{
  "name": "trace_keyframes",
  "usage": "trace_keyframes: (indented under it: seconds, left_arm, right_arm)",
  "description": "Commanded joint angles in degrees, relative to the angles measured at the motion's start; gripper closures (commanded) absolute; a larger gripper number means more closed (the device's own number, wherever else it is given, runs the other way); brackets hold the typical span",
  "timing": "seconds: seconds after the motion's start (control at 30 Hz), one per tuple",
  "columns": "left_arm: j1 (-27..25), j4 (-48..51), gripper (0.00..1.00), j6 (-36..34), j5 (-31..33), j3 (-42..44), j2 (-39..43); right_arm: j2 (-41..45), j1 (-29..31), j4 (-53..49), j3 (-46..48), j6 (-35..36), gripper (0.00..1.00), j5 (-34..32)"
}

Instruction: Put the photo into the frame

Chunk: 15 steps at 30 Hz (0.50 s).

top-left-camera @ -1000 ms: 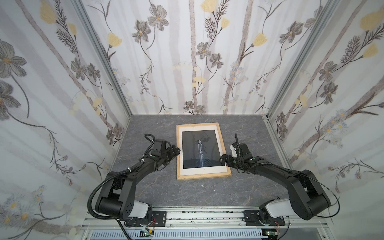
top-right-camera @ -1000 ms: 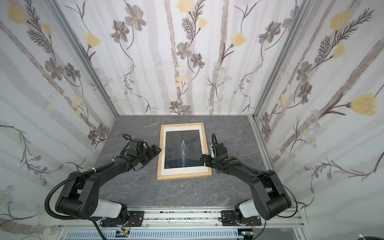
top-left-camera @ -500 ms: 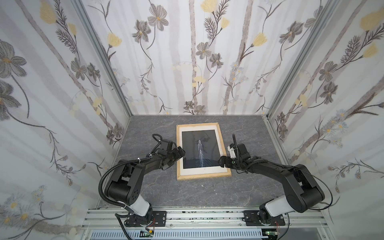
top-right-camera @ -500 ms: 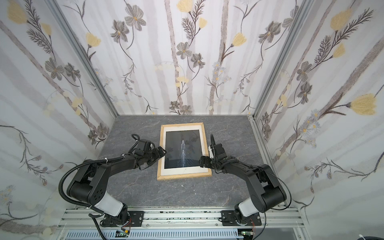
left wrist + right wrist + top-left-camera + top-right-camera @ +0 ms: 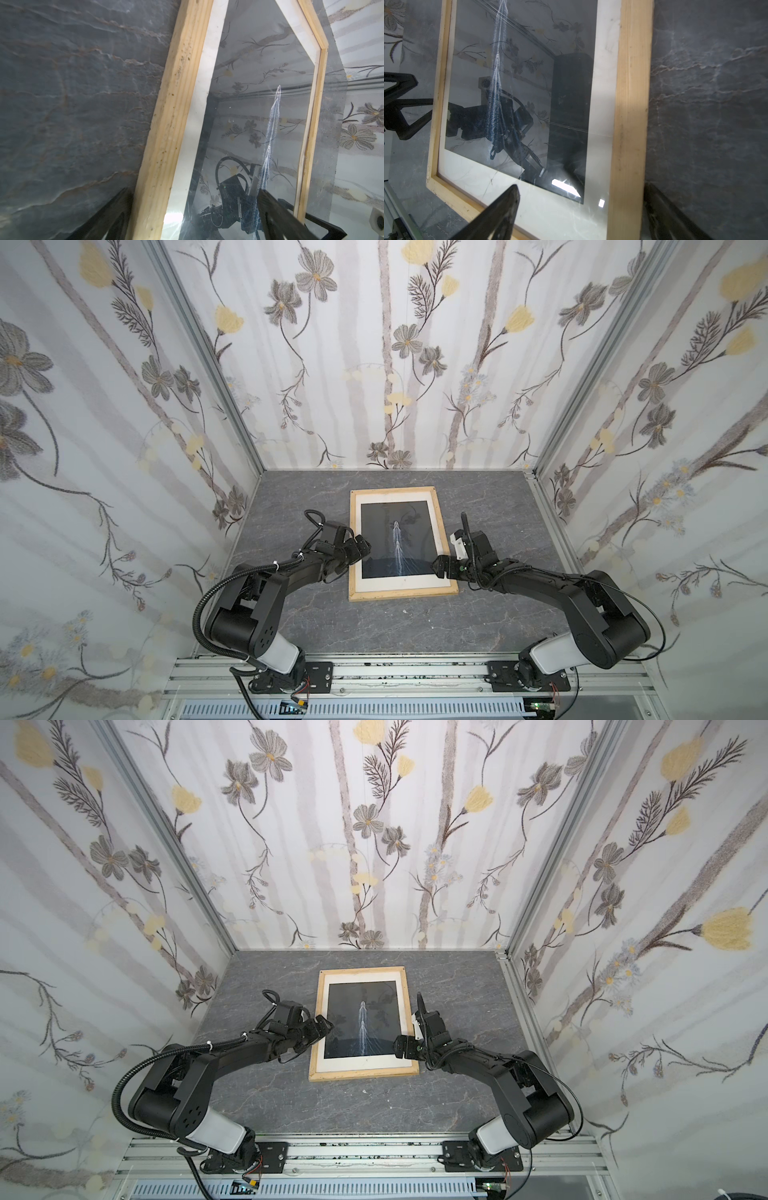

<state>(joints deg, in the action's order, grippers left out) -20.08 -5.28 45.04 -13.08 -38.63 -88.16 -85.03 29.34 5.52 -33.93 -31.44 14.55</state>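
A small change in the last second is on the left: the left hand [image 5: 365, 548] has moved in a little and still sits right at the left rail of the frame [image 5: 402, 594]. It's spread wide, 1 finger [image 5: 112, 218] down on the outer side of the wood and the other [image 5: 278, 214] hanging over the glass. The frame itself has shifted slightly to the left. It lies flat mid-worktop, and the photo [image 5: 395, 539] is already inside it, picture side up under the glass with the white mat [image 5: 399, 583] around it. Over on the right, the right hand [image 5: 441, 566] has barely shifted and straddles the right rail the same way, jaws wide, nothing gripped. My read: the photo part is basically done, and both hands are lining up for a 2-sided nudge or lift of the frame. Room-wise there's bare worktop on every side, most of it in front toward the arm bases. The far rail is nearer the back wall but clear of it. I'd mostly watch those inner fingers over the glass.
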Motion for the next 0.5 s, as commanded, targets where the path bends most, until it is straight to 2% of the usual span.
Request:
trace_keyframes:
  seconds: [0.0,0.47]
  left_arm:
    - [-0.79,-0.79,0.08,1.20,-3.76,0.88,0.96]
    - [-1.90,-0.88,0.07,2.18,-2.81,6.77,7.82]
  right_arm:
    - [0.54,2.11,1.37,1.54,-3.80,0.09,6.79]
    - [3.81,6.94,2.17,5.58,-7.06,0.10,5.47]
